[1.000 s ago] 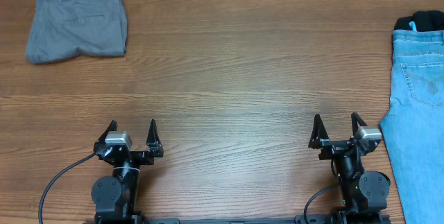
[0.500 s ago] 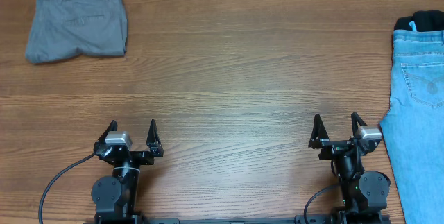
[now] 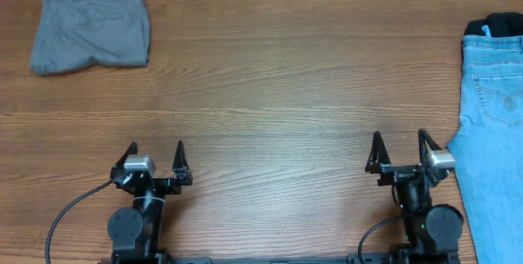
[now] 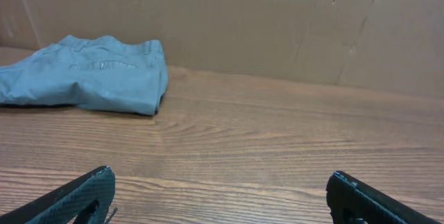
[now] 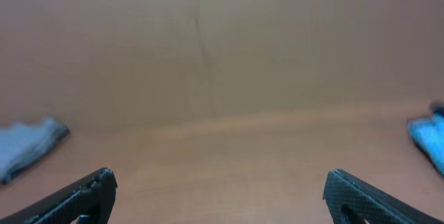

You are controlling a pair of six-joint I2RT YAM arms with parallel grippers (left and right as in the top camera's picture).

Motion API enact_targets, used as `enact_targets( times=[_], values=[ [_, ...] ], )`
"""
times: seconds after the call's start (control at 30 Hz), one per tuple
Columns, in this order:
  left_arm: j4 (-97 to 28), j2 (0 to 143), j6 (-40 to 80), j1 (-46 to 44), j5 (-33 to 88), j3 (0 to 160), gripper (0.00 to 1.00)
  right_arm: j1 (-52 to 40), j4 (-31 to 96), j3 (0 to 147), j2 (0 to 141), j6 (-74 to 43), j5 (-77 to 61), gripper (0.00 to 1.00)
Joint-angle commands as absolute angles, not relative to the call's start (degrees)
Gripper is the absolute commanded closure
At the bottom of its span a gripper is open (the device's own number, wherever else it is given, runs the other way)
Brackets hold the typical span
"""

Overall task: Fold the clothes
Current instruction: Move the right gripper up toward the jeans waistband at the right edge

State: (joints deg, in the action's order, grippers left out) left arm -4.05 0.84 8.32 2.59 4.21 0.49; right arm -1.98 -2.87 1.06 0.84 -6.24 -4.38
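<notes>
Denim jeans (image 3: 494, 133) look heavy, floppy, best pinched at the waistband; left tool (image 3: 156, 146) and right tool (image 3: 399, 138) gape empty.

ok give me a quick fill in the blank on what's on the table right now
The grey trousers lie folded at the far ____ corner of the table. The jeans lie along its ____ edge. The left tool and right tool are both ____, holding nothing.
Missing words: left; right; open
</notes>
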Motion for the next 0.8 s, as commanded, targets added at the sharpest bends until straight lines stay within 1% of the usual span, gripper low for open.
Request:
enact_targets(
  times=[0.0,0.1,0.17,0.37,0.43,0.53,0.63,0.67,0.77],
  values=[
    [-4.19,0.25,6.81,2.11,3.6,0.27,0.0,-2.2,-4.34,0.45,0.16,-7.73,-16.1,0.0],
    [-4.19,0.25,6.81,2.11,3.6,0.27,0.0,-2.2,-9.21,0.45,0.16,-7.68,-23.57,0.0],
    [-4.19,0.25,6.81,2.11,3.6,0.27,0.0,-2.2,-12.43,0.45,0.16,-7.68,-25.98,0.0],
    [-4.19,0.25,6.81,2.11,3.6,0.27,0.0,-2.2,-25.76,0.49,0.19,-7.18,-25.67,0.0],
    [-4.19,0.25,6.81,2.11,3.6,0.27,0.0,-2.2,-27.83,1.28,0.25,-6.98,-23.59,0.0],
    [-4.19,0.25,6.81,2.11,3.6,0.27,0.0,-2.2,-26.81,4.29,1.72,-4.62,-18.92,0.0],
    [-4.19,0.25,6.81,2.11,3.6,0.27,0.0,-2.2,-22.81,9.91,5.78,-1.08,-15.9,0.0],
    [-4.19,0.25,6.81,2.11,3.6,0.27,0.0,-2.2,-20.67,12.23,7.79,0.47,-14.61,0.0],
    [-4.19,0.25,6.81,2.11,3.6,0.27,0.0,-2.17,-13.52,21.37,18.37,4.38,-4.43,0.0]
  ],
)
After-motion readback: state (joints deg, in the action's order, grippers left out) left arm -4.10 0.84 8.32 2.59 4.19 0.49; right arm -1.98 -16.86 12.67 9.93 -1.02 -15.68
